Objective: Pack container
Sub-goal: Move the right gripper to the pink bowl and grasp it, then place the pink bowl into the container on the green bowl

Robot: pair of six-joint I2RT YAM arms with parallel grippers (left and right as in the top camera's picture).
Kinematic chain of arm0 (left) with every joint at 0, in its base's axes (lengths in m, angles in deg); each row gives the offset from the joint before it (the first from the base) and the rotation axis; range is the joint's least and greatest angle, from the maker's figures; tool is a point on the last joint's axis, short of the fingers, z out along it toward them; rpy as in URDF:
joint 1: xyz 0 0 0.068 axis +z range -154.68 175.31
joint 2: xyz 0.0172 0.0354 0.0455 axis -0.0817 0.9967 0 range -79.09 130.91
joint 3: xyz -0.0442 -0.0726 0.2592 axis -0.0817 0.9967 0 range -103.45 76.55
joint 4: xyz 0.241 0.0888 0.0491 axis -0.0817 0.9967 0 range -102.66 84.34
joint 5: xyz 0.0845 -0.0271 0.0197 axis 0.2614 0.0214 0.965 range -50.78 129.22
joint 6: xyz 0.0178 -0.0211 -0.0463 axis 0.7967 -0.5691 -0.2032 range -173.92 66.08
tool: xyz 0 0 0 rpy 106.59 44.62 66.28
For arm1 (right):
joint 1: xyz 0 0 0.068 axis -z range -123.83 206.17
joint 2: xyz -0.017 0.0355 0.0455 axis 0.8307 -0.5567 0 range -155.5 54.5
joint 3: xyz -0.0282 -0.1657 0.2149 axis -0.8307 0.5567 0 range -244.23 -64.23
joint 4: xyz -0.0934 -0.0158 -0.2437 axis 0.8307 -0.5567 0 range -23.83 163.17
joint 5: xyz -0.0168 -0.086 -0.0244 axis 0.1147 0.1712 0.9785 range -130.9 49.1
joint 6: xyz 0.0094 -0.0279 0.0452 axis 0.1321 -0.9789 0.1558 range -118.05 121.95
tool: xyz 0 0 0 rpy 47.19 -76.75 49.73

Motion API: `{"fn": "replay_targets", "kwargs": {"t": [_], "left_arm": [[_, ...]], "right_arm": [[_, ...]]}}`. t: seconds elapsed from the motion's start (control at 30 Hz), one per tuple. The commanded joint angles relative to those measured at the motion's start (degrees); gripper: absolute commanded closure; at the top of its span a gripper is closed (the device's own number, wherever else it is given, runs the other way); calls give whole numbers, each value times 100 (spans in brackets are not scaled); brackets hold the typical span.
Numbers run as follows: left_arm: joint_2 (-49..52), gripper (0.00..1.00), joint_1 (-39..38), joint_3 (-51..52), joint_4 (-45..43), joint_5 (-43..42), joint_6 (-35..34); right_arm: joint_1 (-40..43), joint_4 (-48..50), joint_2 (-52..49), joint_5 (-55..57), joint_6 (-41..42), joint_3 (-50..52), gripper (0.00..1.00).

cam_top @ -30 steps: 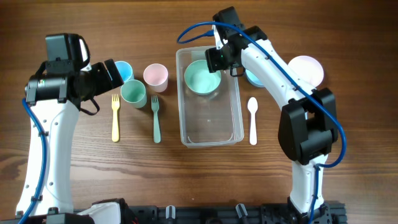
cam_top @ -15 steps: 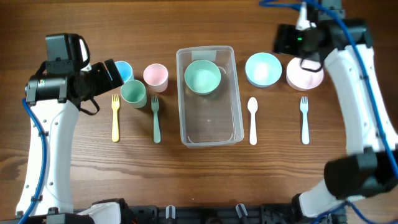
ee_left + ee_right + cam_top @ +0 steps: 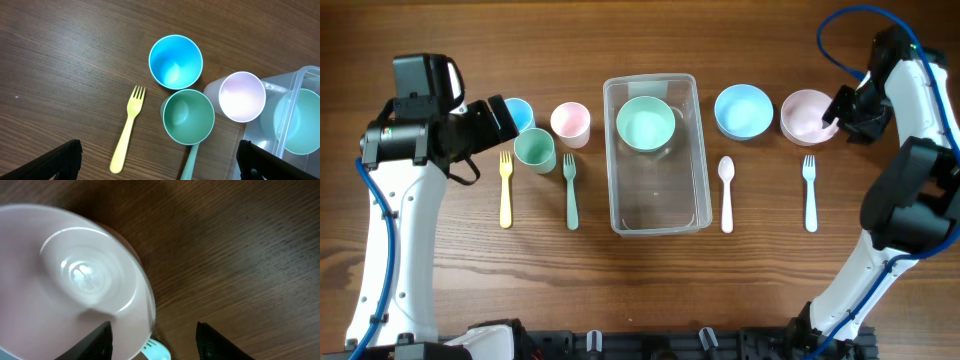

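Straddling pink bowl rim, right gripper gapes (green bowl in container).

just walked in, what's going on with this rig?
The right arm is packing pastel tableware into the clear container. A green bowl sits inside it. The right gripper is open at the pink bowl, with the bowl's rim between its fingers in the wrist view, not closed on it. The left gripper hangs open above the blue cup, green cup and pink cup, holding nothing. The blue bowl and spoon lie outside the container.
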Motion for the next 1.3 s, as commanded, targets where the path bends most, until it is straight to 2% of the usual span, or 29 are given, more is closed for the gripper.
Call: {"fn": "replay_targets", "kwargs": {"t": [0.0, 0.07, 0.17, 0.2, 0.27, 0.5, 0.67, 0.73, 0.83, 0.93, 1.03, 1.27], "left_arm": [[17, 0, 26, -120, -15, -24, -11], [17, 0, 26, -120, -15, -26, -11], [17, 0, 26, -120, -15, -26, -11], [17, 0, 26, -120, -15, -26, -11], [17, 0, 26, -120, -15, -24, -11], [17, 0, 26, -120, -15, -24, -11], [17, 0, 26, -120, -15, -26, -11], [17, 0, 26, -120, -15, -24, -9], [17, 0, 26, -120, -15, -26, -11], [17, 0, 26, -120, -15, -24, -11], [17, 0, 26, -120, -15, -24, -11], [17, 0, 26, -120, -15, -24, -11]], "right_arm": [[-28, 291, -138, 20, 87, 334, 51], [-28, 435, -138, 105, 190, 380, 67], [-28, 444, -138, 103, 186, 380, 69], [-28, 446, -138, 105, 162, 380, 75], [-28, 490, -138, 107, 153, 378, 96], [-28, 380, 481, 125, 166, -44, 96], [-142, 142, 2044, -166, 317, -448, 96], [-439, 28, 2627, -562, 297, -448, 96], [-1534, -179, 3018, -743, 146, -448, 96], [-3005, -15, 2730, -492, 151, -442, 96], [-3829, 411, 2048, -284, 149, -442, 96], [-4225, 870, 87, -289, 138, -442, 96]]}}
